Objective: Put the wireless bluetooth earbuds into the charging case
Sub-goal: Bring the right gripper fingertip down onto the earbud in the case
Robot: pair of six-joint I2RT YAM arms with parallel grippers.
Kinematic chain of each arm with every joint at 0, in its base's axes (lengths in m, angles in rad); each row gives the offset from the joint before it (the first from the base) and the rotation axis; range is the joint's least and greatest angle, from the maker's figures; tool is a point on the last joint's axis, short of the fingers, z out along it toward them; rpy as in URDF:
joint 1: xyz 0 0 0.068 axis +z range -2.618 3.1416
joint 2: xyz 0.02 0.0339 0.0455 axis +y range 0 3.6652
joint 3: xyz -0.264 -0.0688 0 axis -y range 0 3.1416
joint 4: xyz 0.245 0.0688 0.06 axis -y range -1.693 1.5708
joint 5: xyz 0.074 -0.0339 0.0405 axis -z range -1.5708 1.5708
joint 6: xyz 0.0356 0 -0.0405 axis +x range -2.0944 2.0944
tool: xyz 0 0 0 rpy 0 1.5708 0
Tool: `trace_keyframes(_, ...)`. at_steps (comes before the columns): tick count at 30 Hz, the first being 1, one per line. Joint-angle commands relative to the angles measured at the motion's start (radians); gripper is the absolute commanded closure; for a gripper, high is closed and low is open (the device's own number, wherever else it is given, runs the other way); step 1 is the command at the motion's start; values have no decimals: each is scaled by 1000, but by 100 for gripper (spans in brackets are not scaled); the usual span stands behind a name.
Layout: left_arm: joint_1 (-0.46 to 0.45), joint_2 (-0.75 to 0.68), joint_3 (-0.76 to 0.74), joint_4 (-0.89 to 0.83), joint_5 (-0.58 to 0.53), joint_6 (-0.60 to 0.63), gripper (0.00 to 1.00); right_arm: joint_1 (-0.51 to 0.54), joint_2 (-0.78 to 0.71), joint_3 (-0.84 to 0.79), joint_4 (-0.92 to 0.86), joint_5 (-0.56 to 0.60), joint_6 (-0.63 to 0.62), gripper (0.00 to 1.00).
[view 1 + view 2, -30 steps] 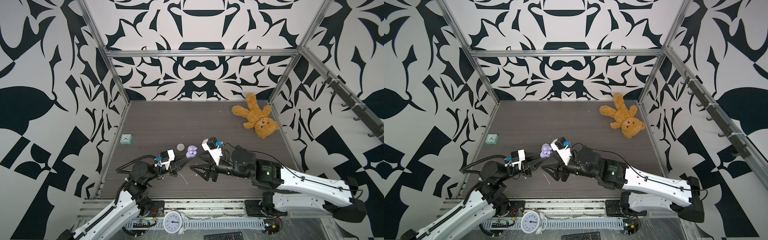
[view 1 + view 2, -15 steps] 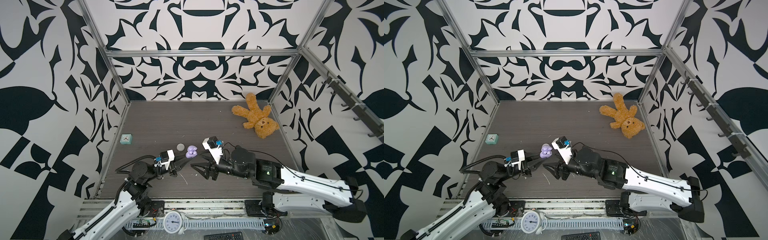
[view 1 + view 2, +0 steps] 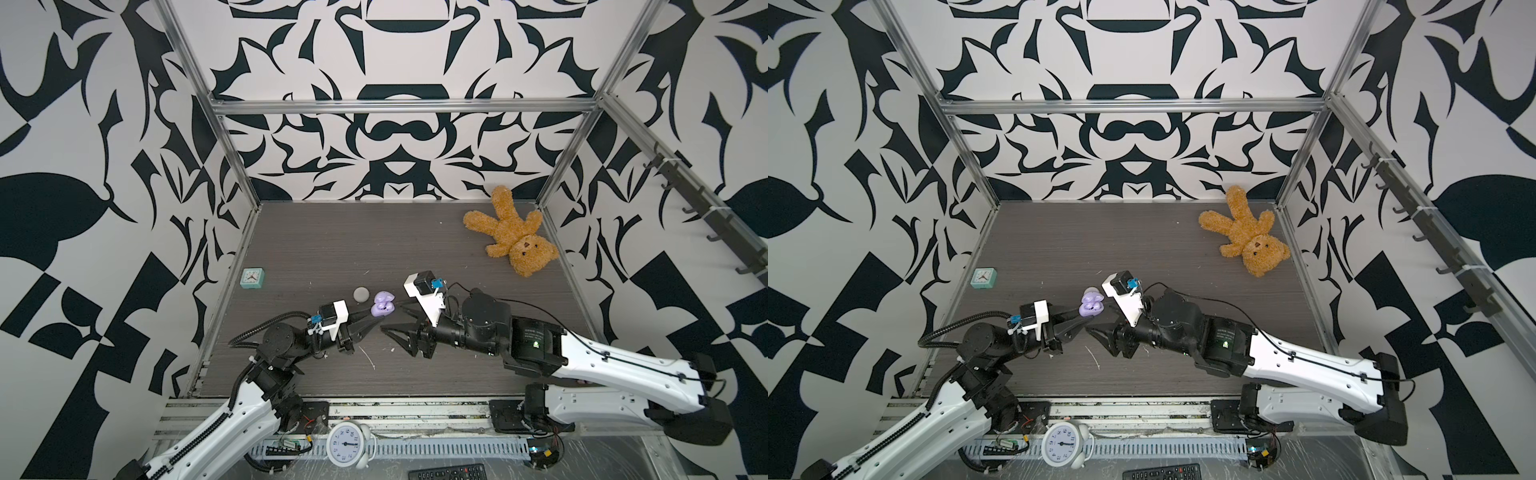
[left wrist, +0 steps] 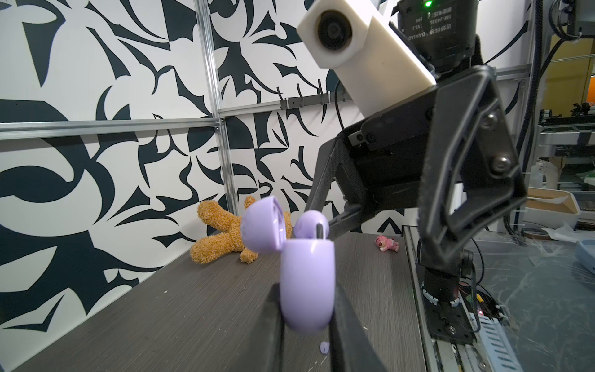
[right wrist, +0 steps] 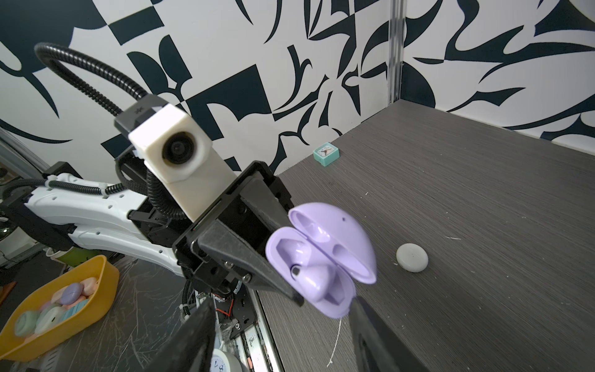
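1. The left gripper (image 3: 371,319) is clamped on the purple charging case (image 4: 306,283), whose lid is swung open.
2. One purple earbud (image 4: 310,224) sits in the case, just past the fingertips.
3. A small purple piece (image 4: 324,347), perhaps another earbud, lies blurred on the table (image 3: 332,249) beneath that gripper.
4. The right gripper (image 3: 391,318) faces the case with its jaws apart and empty.
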Motion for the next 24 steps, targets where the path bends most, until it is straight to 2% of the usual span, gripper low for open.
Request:
trace_keyframes(1, -4, -4, 3, 23, 24, 6, 100, -4, -1, 52, 36, 3, -19, 32)
trace_keyframes(24, -3, -3, 5, 17, 30, 6, 100, -3, 13, 56, 71, -80, -27, 34)
